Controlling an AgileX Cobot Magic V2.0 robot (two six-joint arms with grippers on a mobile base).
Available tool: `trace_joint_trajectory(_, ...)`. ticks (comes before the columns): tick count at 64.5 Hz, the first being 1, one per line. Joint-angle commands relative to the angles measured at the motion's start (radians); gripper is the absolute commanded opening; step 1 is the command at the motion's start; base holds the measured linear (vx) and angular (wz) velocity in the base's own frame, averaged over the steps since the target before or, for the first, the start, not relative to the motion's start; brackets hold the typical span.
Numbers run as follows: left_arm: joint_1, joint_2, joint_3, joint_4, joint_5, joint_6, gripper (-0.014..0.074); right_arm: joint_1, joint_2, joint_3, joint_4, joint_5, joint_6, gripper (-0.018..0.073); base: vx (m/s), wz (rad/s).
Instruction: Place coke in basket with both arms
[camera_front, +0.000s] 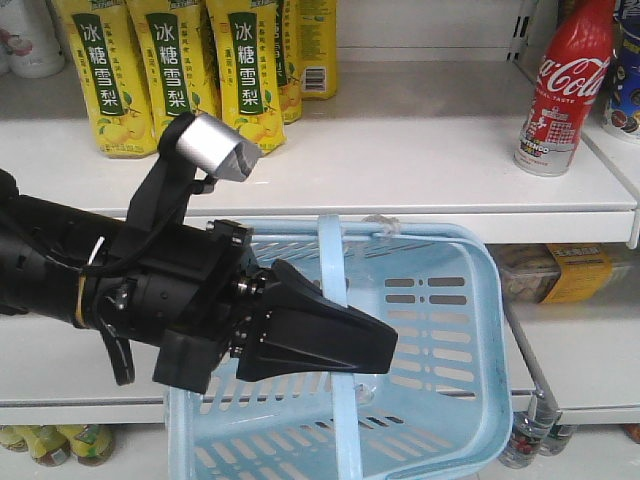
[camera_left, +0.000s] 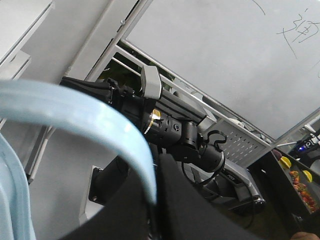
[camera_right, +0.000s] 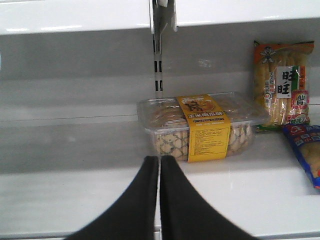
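Firmly clamping the strap handle (camera_front: 331, 250) of the basket (camera_front: 430, 232) in the left gripper (camera_front: 385, 345), with right gripper (camera_right: 159, 162) pressed shut, coke (camera_front: 565, 85) upright on shelf (camera_front: 400, 160).

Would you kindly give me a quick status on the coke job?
Left gripper shut on basket handle. Right gripper shut, empty, facing clear snack box. Coke upright on upper shelf, untouched.
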Motion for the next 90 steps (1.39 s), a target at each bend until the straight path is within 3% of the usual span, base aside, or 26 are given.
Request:
trace_joint_trajectory(1,-0.003,-0.038,-0.027,-0.094,-0.169,0.008,-0.0006,-0.006,-0.018,0.011,-0.010,-0.071,-0.007,-0.0004,0.01,0.03)
trace_joint_trajectory(68,-0.003,-0.038,-0.027,-0.094,-0.169,0.008,-0.0006,-0.006,-0.018,0.011,-0.010,-0.083,-0.005,-0.0004,0.00,0.00)
trace_joint_trajectory(72,-0.003,-0.038,-0.027,-0.094,-0.169,0.008,-0.0006,-0.006,-0.018,0.011,0.014,-0.113,0.028,-0.0004,0.00,0.00)
trace_joint_trajectory(82,-0.003,-0.038,-0.027,-0.094,-0.169,0.008,-0.0006,-0.002,-0.018,0.011,0.225,-0.256,0.246,-0.0004,0.00,0.00)
trace_joint_trajectory(90,-0.003,-0.038,-0.027,-0.094,-0.169,0.008,-0.0006,-0.002,-0.018,0.010,0.330,-0.354,0.329,-0.0004,0.00,0.00)
